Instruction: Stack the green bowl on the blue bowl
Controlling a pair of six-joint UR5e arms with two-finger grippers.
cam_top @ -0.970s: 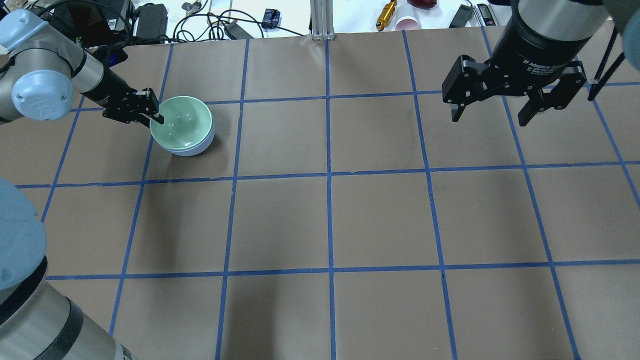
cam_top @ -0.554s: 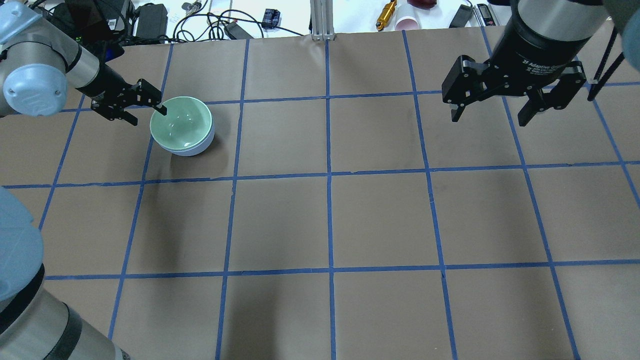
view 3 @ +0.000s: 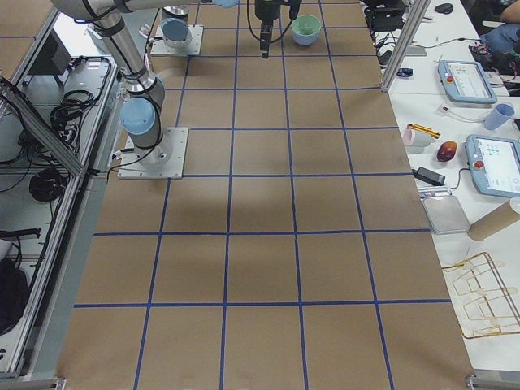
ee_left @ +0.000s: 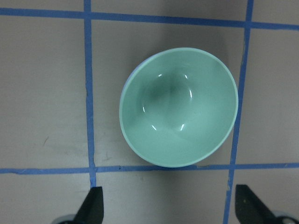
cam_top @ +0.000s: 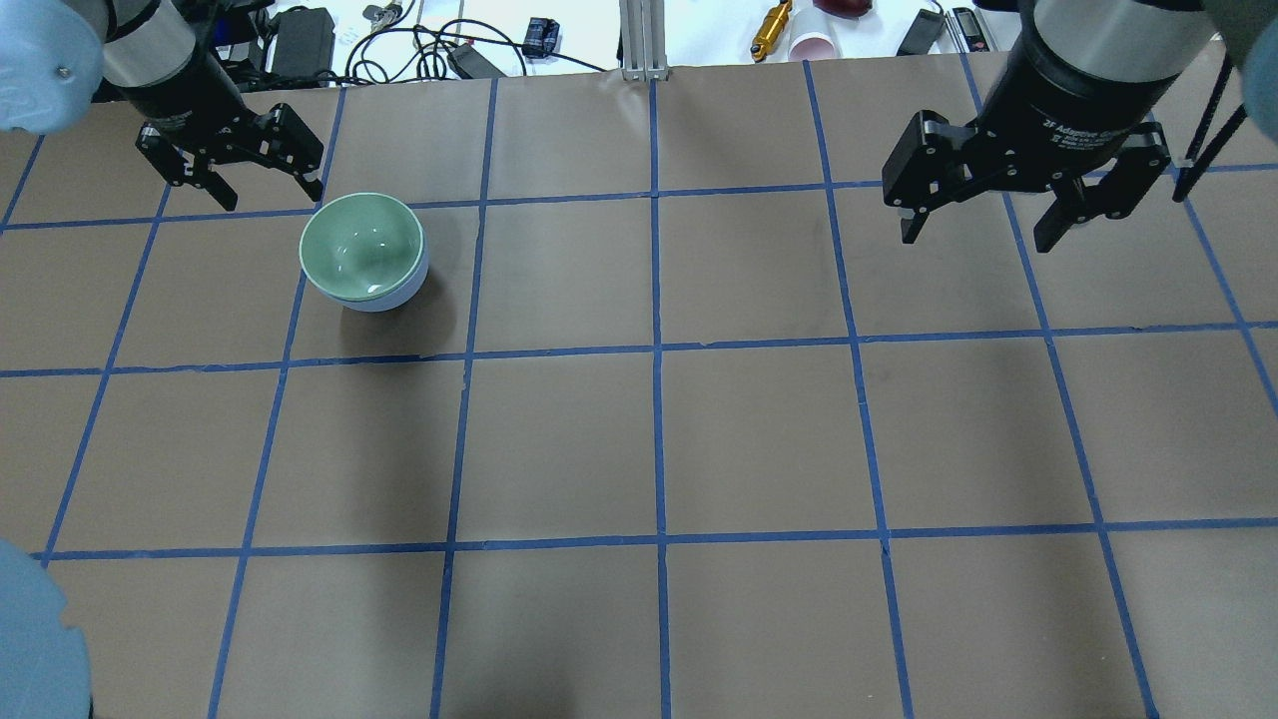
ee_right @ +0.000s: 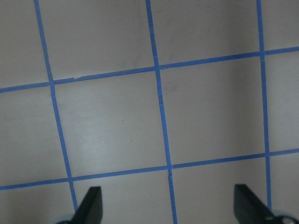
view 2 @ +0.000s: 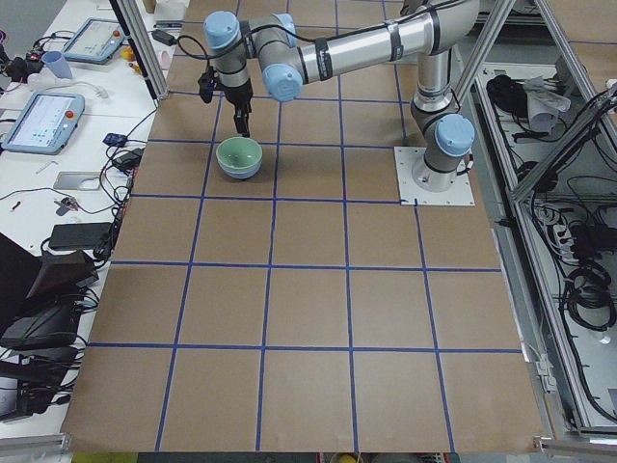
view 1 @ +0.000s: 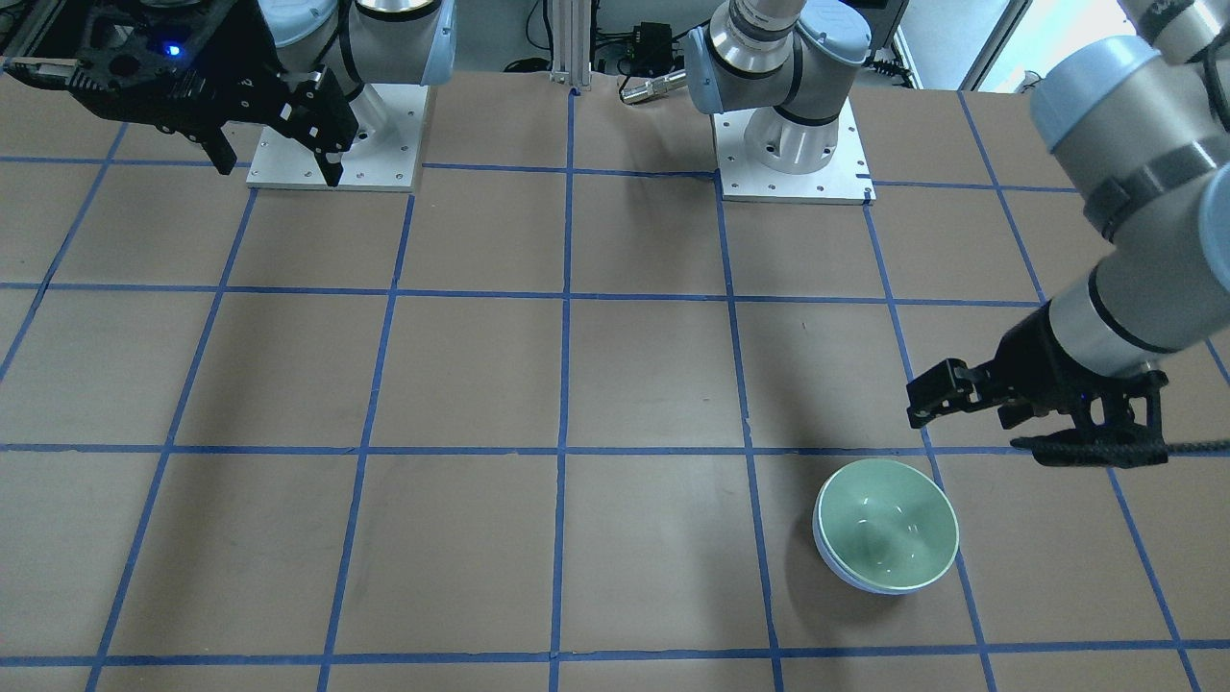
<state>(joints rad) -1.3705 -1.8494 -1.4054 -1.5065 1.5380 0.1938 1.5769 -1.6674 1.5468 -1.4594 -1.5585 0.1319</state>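
The green bowl (cam_top: 361,248) sits upright inside the blue bowl (cam_top: 407,294), of which only a thin crescent shows below it. The pair stands at the far left of the table; the green bowl also shows in the front view (view 1: 889,524) and the left wrist view (ee_left: 177,107). My left gripper (cam_top: 272,190) is open and empty. It hangs above and just beyond the bowls, touching neither, and in the front view (view 1: 966,432) it is clear of the rim. My right gripper (cam_top: 975,240) is open and empty, high over the far right of the table.
Brown paper with a blue tape grid covers the table (cam_top: 659,439). Cables, power bricks, a pink cup (cam_top: 814,45) and a gold tool (cam_top: 771,28) lie past the far edge, beside an aluminium post (cam_top: 644,40). The arms' base plates (view 1: 793,159) sit at the robot's side.
My left gripper has drawn back from the green bowl's rim, risen and turned, and now hangs open beyond the bowls. The bowls have stayed nested in place. The right arm has not moved.
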